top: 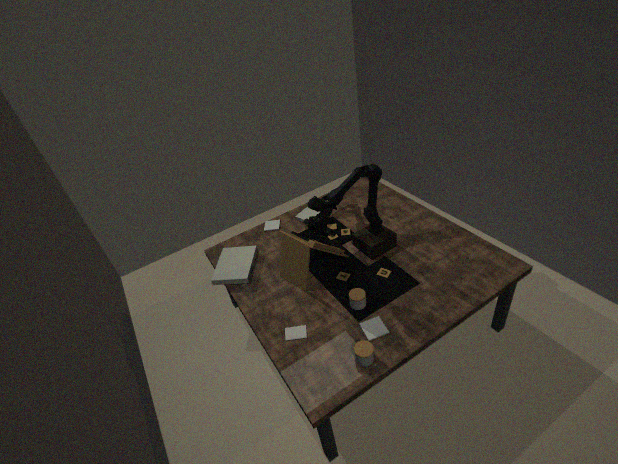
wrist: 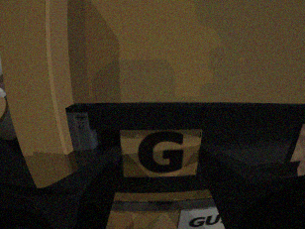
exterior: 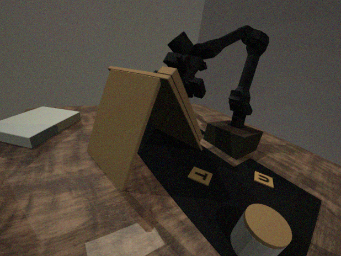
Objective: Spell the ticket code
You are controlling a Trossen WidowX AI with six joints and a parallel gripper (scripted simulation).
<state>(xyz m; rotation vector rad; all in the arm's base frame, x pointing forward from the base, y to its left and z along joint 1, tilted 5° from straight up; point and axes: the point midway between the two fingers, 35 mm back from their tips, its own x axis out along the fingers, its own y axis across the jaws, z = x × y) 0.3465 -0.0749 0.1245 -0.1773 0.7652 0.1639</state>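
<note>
A yellow A-frame board [top: 295, 257] [exterior: 124, 124] [wrist: 197, 34] stands at the mat's back edge. My gripper [top: 320, 226] [exterior: 194, 88] [wrist: 160, 151] is close to the board's far face, near its upper end, and is shut on a yellow tile marked G [wrist: 160, 153]. A dark strip [wrist: 250, 114] runs across the board just above the tile. Below the tile a white ticket [wrist: 200, 221] shows "GU"; the rest is cut off by a finger. A loose T tile [top: 343, 275] [exterior: 200, 175] and one more tile [top: 383, 272] [exterior: 263, 179] lie on the black mat [top: 400, 290] [exterior: 289, 198]. Three more tiles [top: 339, 231] lie behind the board.
A cork-lidded jar [top: 357, 298] [exterior: 262, 232] stands on the mat's front; a second jar [top: 364, 353] stands near the table edge. A pale book [top: 234, 264] [exterior: 30, 128] lies left. White cards [top: 295, 332] [top: 374, 328] [top: 271, 225] lie about. The arm's base [top: 377, 240] [exterior: 233, 138] is right of the board.
</note>
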